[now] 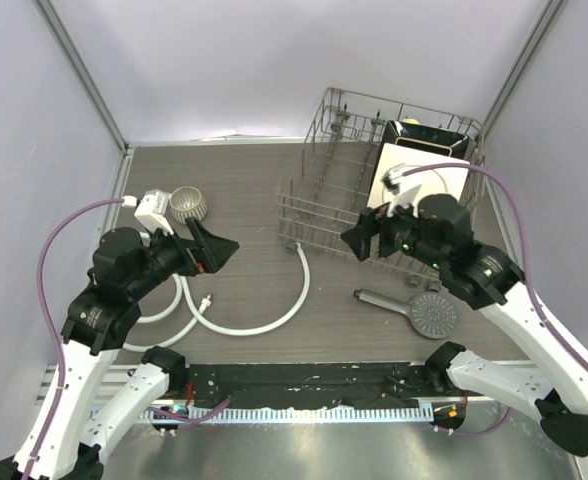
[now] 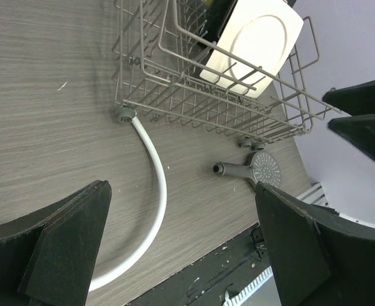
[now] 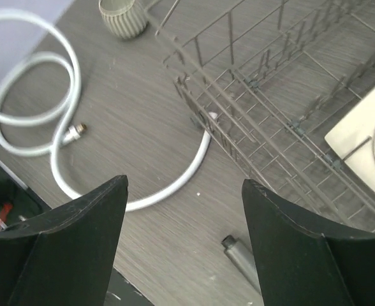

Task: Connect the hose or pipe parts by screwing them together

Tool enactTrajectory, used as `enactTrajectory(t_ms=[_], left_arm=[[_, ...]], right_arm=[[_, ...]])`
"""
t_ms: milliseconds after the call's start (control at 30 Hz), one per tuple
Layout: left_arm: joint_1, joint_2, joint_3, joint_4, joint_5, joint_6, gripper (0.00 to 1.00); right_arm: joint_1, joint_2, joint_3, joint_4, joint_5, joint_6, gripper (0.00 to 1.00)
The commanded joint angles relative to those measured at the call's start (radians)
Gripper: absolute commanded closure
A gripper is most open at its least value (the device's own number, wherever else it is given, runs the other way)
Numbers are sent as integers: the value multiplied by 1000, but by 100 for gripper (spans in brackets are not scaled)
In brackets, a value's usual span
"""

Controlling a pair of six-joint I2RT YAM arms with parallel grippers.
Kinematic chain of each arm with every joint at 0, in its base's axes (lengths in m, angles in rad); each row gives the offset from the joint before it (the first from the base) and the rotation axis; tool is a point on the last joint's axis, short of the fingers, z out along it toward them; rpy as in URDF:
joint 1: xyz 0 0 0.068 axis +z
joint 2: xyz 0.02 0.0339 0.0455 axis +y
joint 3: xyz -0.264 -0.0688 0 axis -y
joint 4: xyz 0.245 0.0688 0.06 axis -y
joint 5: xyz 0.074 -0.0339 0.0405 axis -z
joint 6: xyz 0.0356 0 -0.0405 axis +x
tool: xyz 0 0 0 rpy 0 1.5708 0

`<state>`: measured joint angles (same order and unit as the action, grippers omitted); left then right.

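Observation:
The white hose point(image 1: 274, 322) lies in loops on the table, from the left side round to the dish rack's foot. One metal end nut point(image 1: 206, 298) lies free beside the loops. The other end point(image 2: 125, 115) lies against the rack's corner. The grey shower head point(image 1: 432, 314) lies face up at the front right, its handle point(image 3: 238, 255) pointing left. My left gripper point(image 1: 217, 243) hovers open above the hose loops and holds nothing. My right gripper point(image 1: 359, 238) hovers open above the table between the hose point(image 3: 175, 185) and the handle, jaws apart around nothing.
A wire dish rack point(image 1: 374, 190) with a white square plate point(image 1: 414, 175) stands at the back right. A ribbed grey cup point(image 1: 187, 204) sits at the back left. A black strip point(image 1: 304, 385) runs along the near edge.

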<state>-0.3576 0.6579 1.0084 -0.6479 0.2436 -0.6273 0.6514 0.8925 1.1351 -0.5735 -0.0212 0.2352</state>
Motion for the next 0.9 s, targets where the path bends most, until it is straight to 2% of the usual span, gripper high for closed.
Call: enactTrajectory(t_ms=[0,133,267,400,567,867], left_arm=[[3,-7,-16,5,34,1,0],[3,-17,-8,-16,40,1,0],[3,-47,22,-56,19,14,0],[5,-81,39,-90,-15,41,0],[5,-95,59,-121,-55,54,0],[3,-95,124,-165,-98,74,0]], right_arm=[[97,115,64,8,-20,-308,23],[214,201,25,-17,87,-604,22],[248,285,-3,-179,66,-799,21],[249,328,-73,-189,102,-861,19],[249,448,-112,-220,150,-838,20],[249,528,-239,-95,282,-752,21]])
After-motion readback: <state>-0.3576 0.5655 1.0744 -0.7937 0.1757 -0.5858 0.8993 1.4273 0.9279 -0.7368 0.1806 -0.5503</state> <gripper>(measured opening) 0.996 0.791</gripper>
